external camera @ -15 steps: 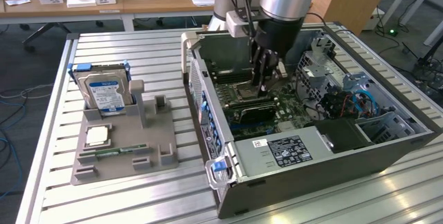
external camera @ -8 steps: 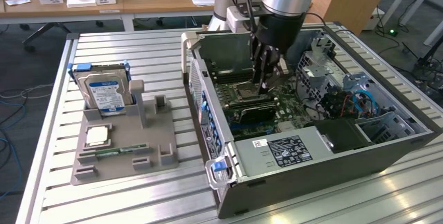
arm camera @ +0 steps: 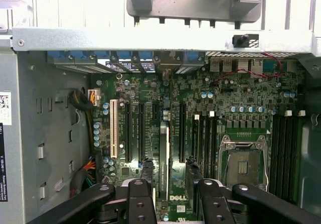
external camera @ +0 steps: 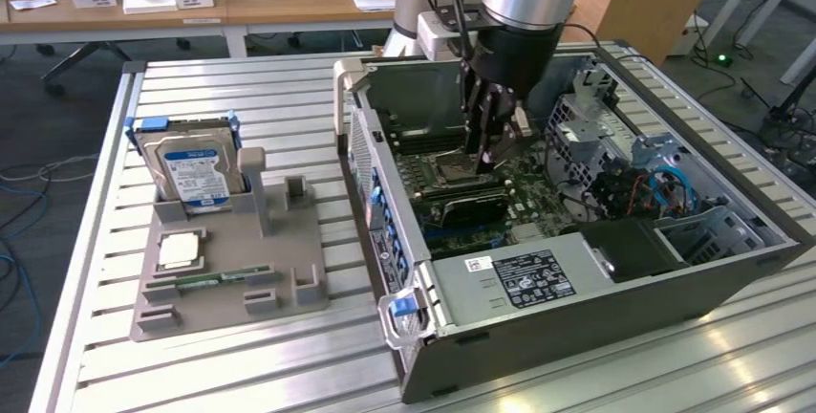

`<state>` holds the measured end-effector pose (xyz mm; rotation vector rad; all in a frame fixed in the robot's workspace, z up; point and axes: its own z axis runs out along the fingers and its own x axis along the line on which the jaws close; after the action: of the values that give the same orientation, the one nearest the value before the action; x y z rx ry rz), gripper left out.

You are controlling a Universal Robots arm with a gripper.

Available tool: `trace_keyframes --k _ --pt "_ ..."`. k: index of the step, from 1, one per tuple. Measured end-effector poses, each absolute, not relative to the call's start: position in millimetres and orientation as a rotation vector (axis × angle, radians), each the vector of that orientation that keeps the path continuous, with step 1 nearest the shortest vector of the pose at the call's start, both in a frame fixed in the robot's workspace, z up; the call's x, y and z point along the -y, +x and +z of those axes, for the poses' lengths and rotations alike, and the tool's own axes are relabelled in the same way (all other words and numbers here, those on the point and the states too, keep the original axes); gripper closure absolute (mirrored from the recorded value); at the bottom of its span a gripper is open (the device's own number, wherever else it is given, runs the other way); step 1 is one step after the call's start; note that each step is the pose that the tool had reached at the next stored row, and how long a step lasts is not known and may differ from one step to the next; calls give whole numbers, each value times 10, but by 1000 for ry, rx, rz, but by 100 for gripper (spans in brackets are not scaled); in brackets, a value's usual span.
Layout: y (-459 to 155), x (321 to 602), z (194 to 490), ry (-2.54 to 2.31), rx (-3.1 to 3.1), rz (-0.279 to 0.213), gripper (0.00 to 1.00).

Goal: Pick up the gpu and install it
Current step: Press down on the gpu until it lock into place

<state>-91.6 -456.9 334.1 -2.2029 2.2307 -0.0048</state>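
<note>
Wooden desks [external camera: 255, 10] cluttered with small boxes stand at the back of the room; nearer, a slatted metal table [external camera: 255, 88] carries an open computer case [external camera: 574, 308] lying on its side, its motherboard [arm camera: 241, 98] facing up.

On the exterior view's left of the case sits a grey holder tray [external camera: 210, 298]; a silver hard drive [external camera: 191, 172] with a blue-white label stands upright at its far end, a square processor chip [external camera: 179, 250] lies flat nearer the middle, and a narrow green memory stick [external camera: 220, 278] rests just below that.

The arm reaches straight down into the case; its gripper [external camera: 492, 150] hangs low over the middle of the board, beside the drive cage [external camera: 590, 136] and beyond the labelled power supply [external camera: 536, 277].

From the wrist, the gripper [arm camera: 169, 173] has its jaws part open and grips nothing; the two dark fingers [arm camera: 146, 173] stand apart on either side of the gpu [arm camera: 163, 151]. That card is seen edge-on, upright in an expansion slot of the motherboard, between the long black slots near the white slot [arm camera: 113, 128] and the memory slots next to the open processor socket [arm camera: 243, 166]; a gap shows between the card and each finger; whether it is pressed fully home I cannot tell.
</note>
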Motion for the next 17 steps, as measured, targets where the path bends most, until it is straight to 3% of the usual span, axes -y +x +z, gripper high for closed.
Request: trace_keyframes --k 6,9,11,17 --pt "-916 4569 3341 -2203 -2231 -5 62" --pt "-916 4569 3342 -2203 -2231 -5 80" --pt "-916 4569 3341 -2203 -2231 -5 86" --pt "-916 4569 3341 -2203 -2231 -5 89"
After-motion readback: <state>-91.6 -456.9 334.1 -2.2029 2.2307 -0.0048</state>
